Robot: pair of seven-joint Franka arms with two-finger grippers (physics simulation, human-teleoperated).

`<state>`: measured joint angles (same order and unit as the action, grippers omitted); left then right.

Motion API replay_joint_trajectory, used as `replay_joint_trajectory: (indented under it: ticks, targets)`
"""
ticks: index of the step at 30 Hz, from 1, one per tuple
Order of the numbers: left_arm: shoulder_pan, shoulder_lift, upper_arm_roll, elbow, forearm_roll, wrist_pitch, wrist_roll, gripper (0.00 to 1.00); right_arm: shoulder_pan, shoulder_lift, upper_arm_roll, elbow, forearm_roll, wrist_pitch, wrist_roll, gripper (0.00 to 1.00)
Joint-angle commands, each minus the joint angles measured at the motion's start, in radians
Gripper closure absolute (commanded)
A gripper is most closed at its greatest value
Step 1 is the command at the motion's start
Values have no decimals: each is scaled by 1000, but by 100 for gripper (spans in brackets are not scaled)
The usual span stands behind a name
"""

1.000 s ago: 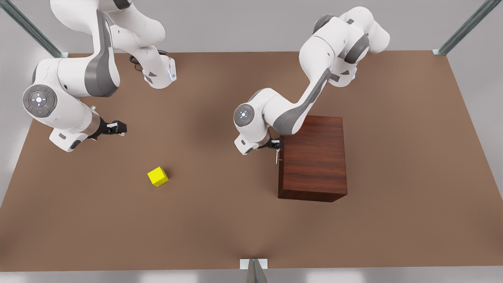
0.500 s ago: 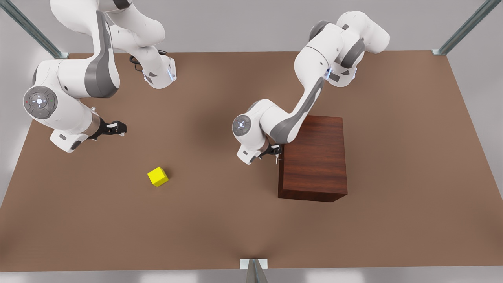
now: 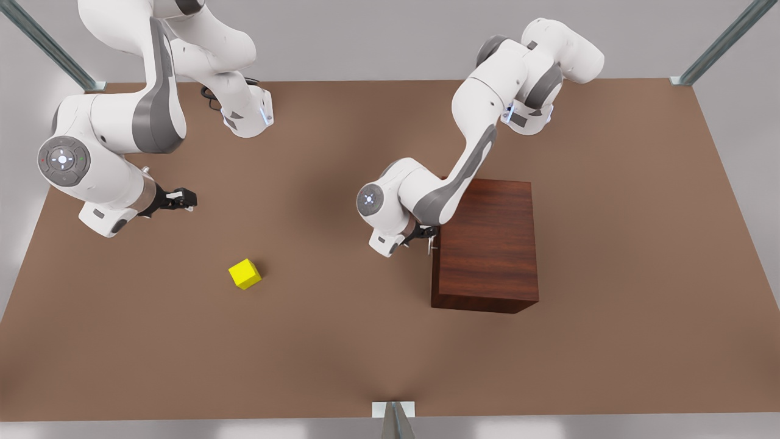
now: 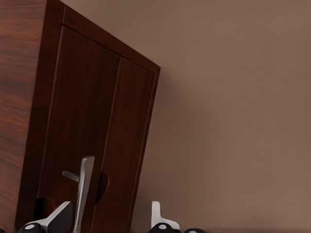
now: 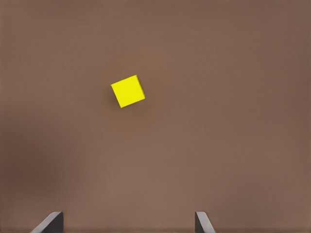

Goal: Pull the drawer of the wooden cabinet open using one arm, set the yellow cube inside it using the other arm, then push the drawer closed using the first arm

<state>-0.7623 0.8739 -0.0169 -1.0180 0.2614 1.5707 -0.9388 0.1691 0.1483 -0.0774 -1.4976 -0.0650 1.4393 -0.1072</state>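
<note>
The wooden cabinet (image 3: 487,244) stands right of centre on the table, its drawer (image 4: 92,121) closed. My left gripper (image 3: 426,235) (image 4: 103,218) is at the cabinet's front face, open, with one finger on each side of the silver bar handle (image 4: 83,189) (image 3: 430,244). The yellow cube (image 3: 245,274) (image 5: 128,91) lies on the table at the front view's left. Farther back from the cube, my right gripper (image 3: 186,198) (image 5: 126,223) hovers open, holding nothing and pointed toward it.
The brown table (image 3: 341,341) runs wide around both objects. Metal frame posts (image 3: 719,46) rise at the back corners, and a bracket (image 3: 393,410) sits at the front edge. The left arm's elbow (image 3: 373,200) hangs beside the cabinet.
The left arm has folded a little, its elbow sinking and shifting toward the front view's left, while its gripper stays at the handle. The right arm has barely moved. The cube is unmoved.
</note>
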Motion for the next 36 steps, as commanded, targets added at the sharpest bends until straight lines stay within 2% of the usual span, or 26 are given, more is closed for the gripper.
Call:
replay_joint_trajectory:
  ticks: [1, 11, 16, 20, 24, 25, 27, 30, 36]
  targets:
    - [-2, 8, 0, 4, -2, -6, -74, 16, 0, -1, -1, 0, 1, 0, -6, 0]
    - [-17, 13, -15, 25, -2, -3, -98, 16, -2, 4, -4, -1, 1, 4, -17, 0]
    - [-31, 22, -12, 39, -2, 26, -101, 16, 26, 122, 5, 11, 59, 15, -83, 0]
    - [-34, 17, -11, 39, -2, -24, -98, 16, 59, 246, 5, 0, 102, 153, -155, 0]
    - [-34, 11, -11, 41, -4, -60, -98, 15, 66, 287, 5, -73, 100, 378, -158, 0]
    - [-34, 10, -11, 41, -2, -60, -98, 9, 63, 283, 5, -110, 100, 443, -158, 0]
    - [-34, 10, -11, 41, -2, -60, -100, 8, 61, 281, 5, -165, 102, 533, -178, 0]
    - [-34, 13, -11, 55, -4, -40, -113, 13, 46, 346, 4, -158, 100, 590, -256, 0]
    - [-34, 17, -11, 67, -5, 37, -135, 13, 21, 402, 5, -173, 102, 682, -351, 0]
